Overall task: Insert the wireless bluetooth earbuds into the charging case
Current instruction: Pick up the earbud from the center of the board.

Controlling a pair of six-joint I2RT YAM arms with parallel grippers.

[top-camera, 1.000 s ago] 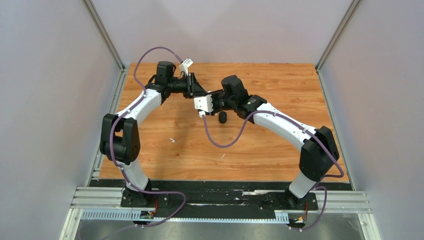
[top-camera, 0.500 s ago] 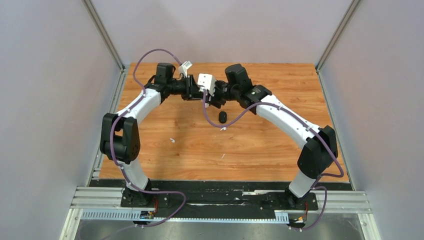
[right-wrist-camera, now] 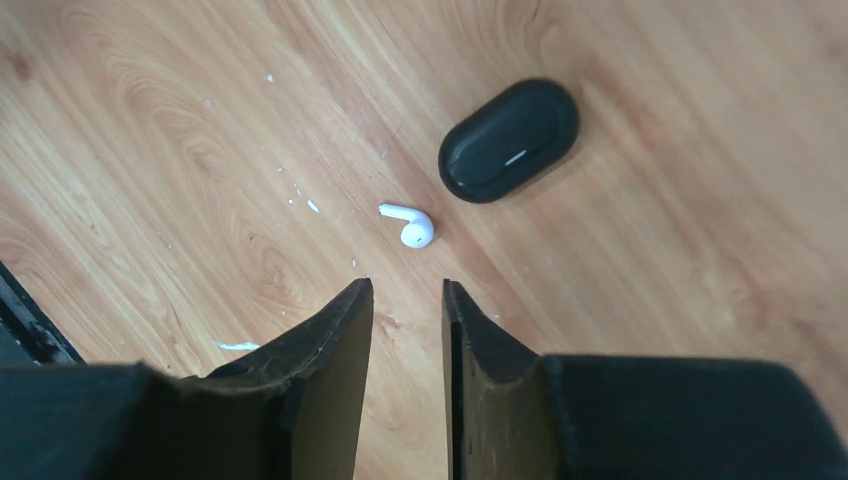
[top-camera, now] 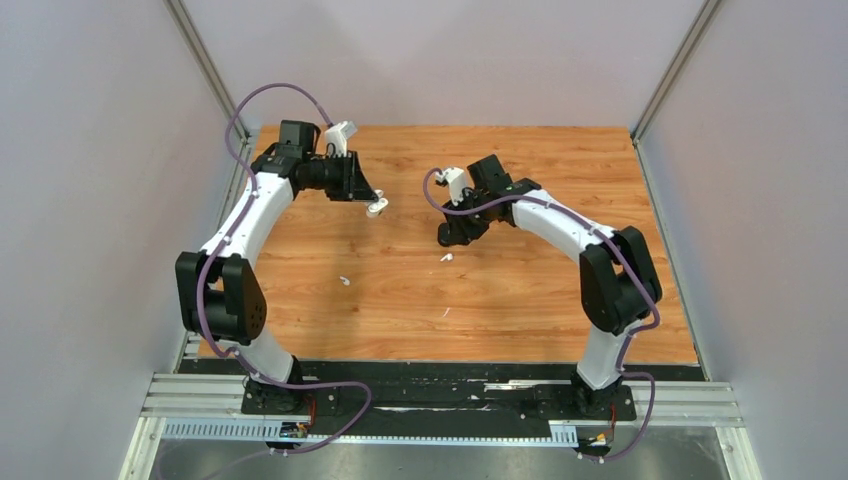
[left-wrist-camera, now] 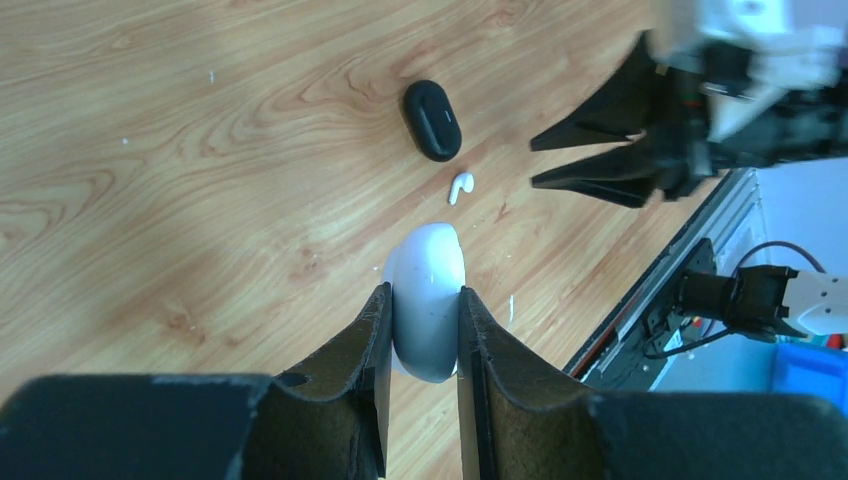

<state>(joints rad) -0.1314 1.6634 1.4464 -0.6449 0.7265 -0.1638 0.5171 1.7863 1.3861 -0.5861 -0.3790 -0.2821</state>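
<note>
Right jaws: stood slightly parted, empty | small white stemmed earbud (right-wrist-camera: 410,224): lay on wooden bench (right-wrist-camera: 150,120) just ahead of right tips, stem across their gap, beside closed black oval case (right-wrist-camera: 510,140) | left jaws: farther off, pinched white rounded charging case (left-wrist-camera: 428,270).

Lab robot cell: grey partition walls (top-camera: 100,150), aluminium rail (top-camera: 690,400), wood-grain tabletop (top-camera: 520,290).
</note>
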